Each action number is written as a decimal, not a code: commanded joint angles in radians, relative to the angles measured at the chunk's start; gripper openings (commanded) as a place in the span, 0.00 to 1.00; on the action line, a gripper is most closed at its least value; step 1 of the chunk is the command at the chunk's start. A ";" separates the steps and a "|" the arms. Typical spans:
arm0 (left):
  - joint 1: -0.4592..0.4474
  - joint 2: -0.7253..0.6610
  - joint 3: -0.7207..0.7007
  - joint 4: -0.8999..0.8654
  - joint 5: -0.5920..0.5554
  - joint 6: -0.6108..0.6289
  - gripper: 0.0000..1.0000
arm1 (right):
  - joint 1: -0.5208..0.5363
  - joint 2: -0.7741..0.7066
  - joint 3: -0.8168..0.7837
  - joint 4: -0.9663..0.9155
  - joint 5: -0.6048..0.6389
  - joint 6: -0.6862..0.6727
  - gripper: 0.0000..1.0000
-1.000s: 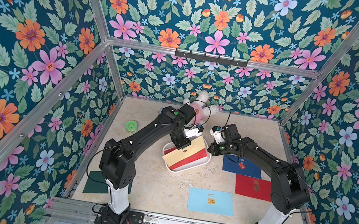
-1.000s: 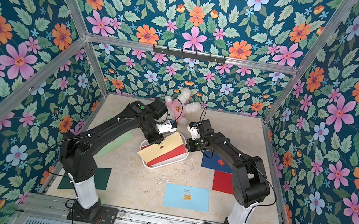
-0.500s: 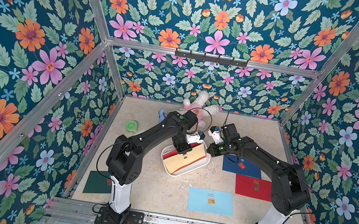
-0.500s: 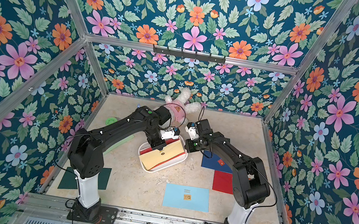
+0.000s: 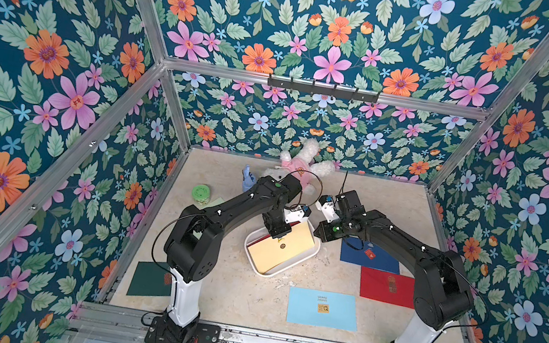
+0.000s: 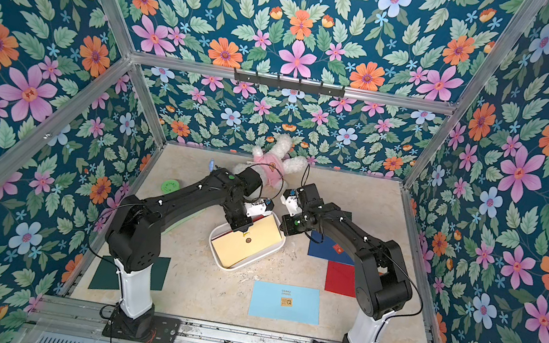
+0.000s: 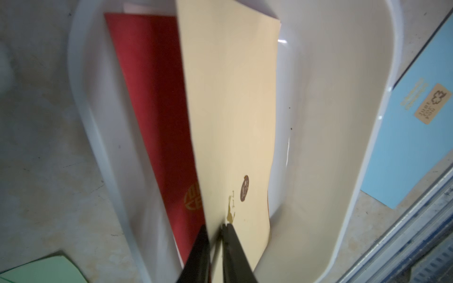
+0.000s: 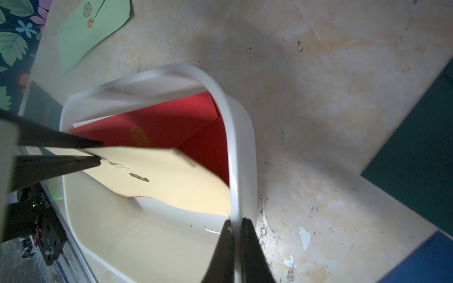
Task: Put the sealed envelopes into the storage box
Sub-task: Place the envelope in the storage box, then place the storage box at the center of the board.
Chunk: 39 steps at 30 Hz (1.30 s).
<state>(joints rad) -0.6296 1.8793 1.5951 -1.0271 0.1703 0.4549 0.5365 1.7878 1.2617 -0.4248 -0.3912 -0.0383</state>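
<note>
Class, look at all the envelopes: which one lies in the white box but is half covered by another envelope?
The red envelope in the storage box, partly under the yellow envelope. The other red envelope lies uncovered on the table.

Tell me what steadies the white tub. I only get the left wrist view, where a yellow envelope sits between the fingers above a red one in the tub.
Observer: The right gripper is shut on the rim of the storage box.
Operator: Besides the light blue envelope and light green envelope that I glimpse, which are outside?
Observer: In a top view, a navy envelope, a second red envelope and a dark green envelope lie flat on the table.
Operator: Does the yellow envelope reach the rim?
Observer: Yes. In the right wrist view, its edge meets the rim beside the right gripper.
</note>
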 commanded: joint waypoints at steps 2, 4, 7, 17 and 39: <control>0.014 -0.032 0.010 0.059 -0.093 -0.043 0.32 | 0.000 0.006 -0.003 0.040 0.007 0.031 0.06; 0.020 -0.046 0.020 0.074 -0.105 -0.058 0.36 | 0.000 0.010 -0.004 0.047 0.017 0.048 0.06; 0.029 -0.068 0.028 0.097 -0.138 -0.085 0.39 | 0.001 0.018 -0.002 0.060 0.044 0.087 0.06; 0.048 -0.181 -0.065 0.265 -0.279 -0.390 0.48 | -0.024 0.072 0.030 0.140 0.158 0.298 0.10; -0.238 -0.583 -0.700 0.618 -0.241 -1.204 0.47 | 0.012 -0.336 -0.385 0.038 0.085 0.456 0.50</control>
<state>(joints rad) -0.8364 1.3090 0.9337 -0.4709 -0.0326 -0.6083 0.5236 1.4899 0.9543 -0.3668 -0.2623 0.3672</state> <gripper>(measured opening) 0.476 0.504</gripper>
